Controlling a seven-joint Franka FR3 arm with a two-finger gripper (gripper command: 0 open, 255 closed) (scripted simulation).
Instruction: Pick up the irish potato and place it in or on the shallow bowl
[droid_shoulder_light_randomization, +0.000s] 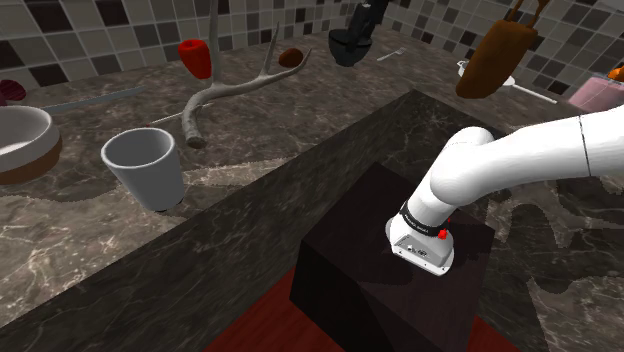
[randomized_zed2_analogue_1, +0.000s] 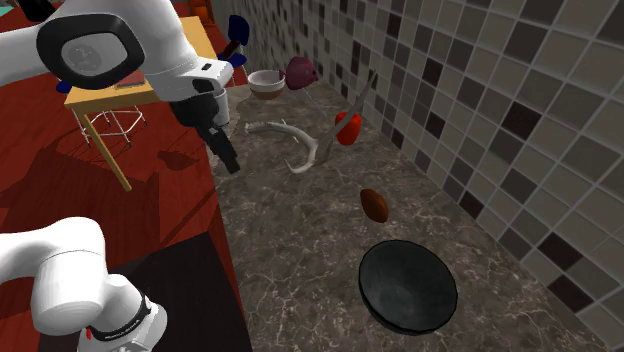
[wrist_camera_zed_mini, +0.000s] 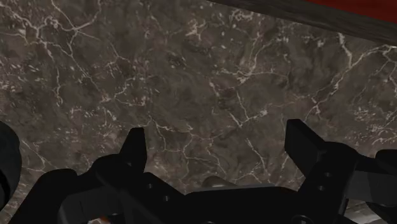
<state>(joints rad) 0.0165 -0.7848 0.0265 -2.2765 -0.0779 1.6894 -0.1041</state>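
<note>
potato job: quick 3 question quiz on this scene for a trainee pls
1. True or false: the gripper is holding the potato.
2. What lies in the black bowl? A) the potato B) nothing C) a white cup
3. Fill in: in the wrist view, the fingers stand ____ above the marble counter.

Key: 1 false, the potato lies on the counter, away from the gripper. 2 B. 3 apart, with nothing between them.
</note>
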